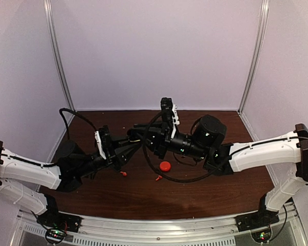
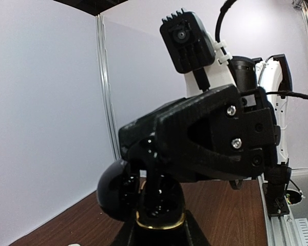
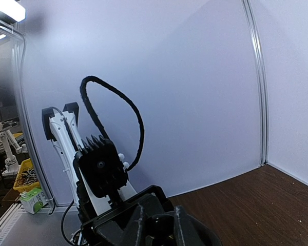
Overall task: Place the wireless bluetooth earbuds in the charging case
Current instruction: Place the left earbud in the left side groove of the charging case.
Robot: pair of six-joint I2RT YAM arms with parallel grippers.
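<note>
My left gripper (image 1: 135, 139) is shut on a black charging case (image 2: 161, 202) with a gold rim. It holds the case upright above the table, with its round lid (image 2: 112, 189) swung open to the left; its fingers (image 2: 195, 237) grip the case base. My right gripper (image 1: 145, 136) meets it from the right and is shut on a black earbud (image 2: 155, 154), whose stem stands in the case's opening. In the right wrist view the right gripper (image 3: 159, 226) pinches a dark piece over the case (image 3: 211, 239).
A round red case (image 1: 166, 165) lies on the brown table in front of the grippers. Two small red earbuds (image 1: 124, 173) (image 1: 157, 178) lie near it. A black cable (image 1: 187, 179) loops beside the red case. White walls enclose the back and sides.
</note>
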